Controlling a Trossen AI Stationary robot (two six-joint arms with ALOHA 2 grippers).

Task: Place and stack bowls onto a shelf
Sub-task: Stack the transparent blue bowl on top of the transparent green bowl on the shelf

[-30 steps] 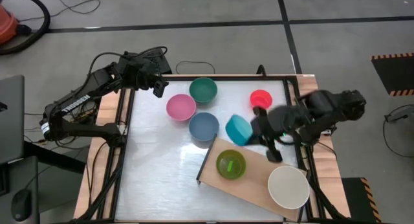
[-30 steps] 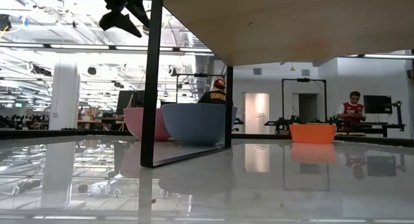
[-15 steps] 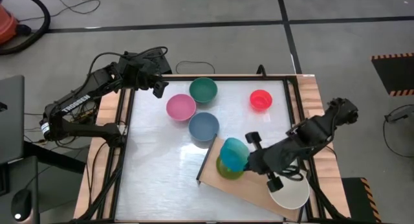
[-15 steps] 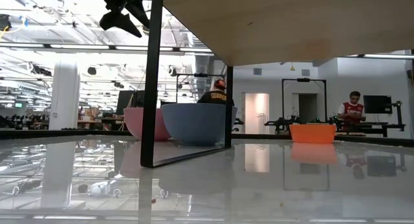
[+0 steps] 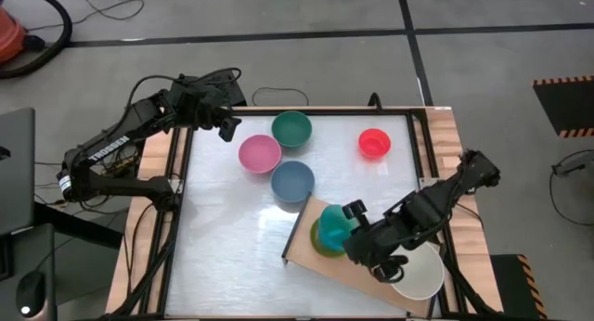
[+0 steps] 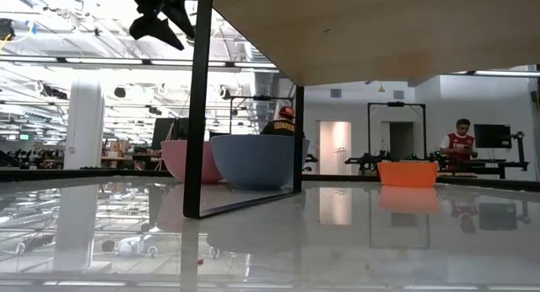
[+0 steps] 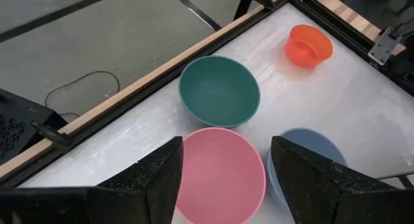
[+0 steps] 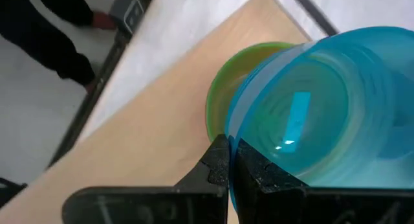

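Cyan bowl (image 5: 332, 223) held tilted over the lime bowl (image 5: 320, 241) on the shelf (image 5: 348, 270).

Right gripper (image 5: 350, 230) reaches across the light-wood shelf with its jaws pinched together on the cyan bowl's rim; in the right wrist view the fingers (image 8: 218, 164) clamp the edge of the cyan bowl (image 8: 323, 114), which overlaps the lime bowl (image 8: 223, 98) beneath it. White bowl (image 5: 419, 276) sits at the shelf's near right end, partly under the right arm. Pink bowl (image 5: 259, 153), teal bowl (image 5: 291, 129) and blue-grey bowl (image 5: 292, 181) cluster on the white tabletop, off the shelf, with the red bowl (image 5: 374, 143) apart to their right. Left gripper (image 5: 226, 128) waits raised at the table's far left corner, jaws apart and empty.
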